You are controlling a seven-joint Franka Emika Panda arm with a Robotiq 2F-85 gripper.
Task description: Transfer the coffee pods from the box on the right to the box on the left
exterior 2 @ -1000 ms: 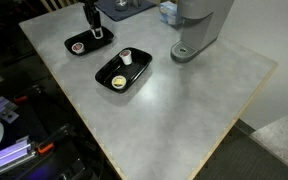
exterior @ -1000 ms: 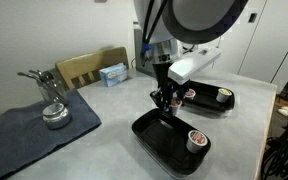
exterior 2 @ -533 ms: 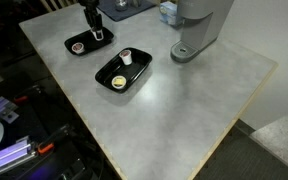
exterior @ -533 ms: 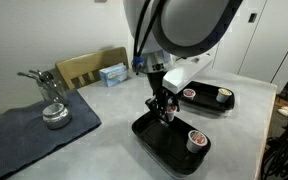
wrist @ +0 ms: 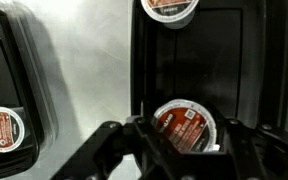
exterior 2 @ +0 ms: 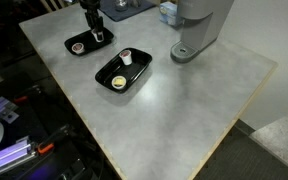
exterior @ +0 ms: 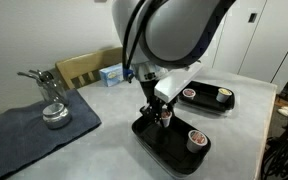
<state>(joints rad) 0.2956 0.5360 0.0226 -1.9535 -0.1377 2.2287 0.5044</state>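
End effector (exterior: 158, 114): clamped on coffee pod (wrist: 184, 127). Had moved off far tray (exterior: 209, 101) to above near tray (exterior: 169, 148), probably destination. Second delivery was close; release not yet made.

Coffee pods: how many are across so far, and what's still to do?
Done: in an exterior view, one delivered pod lies in the near tray, apparently the receiving one. In hand: the fingers are shut on a second pod low over that tray, not yet released. Left: two waiting pods sit in the far tray.
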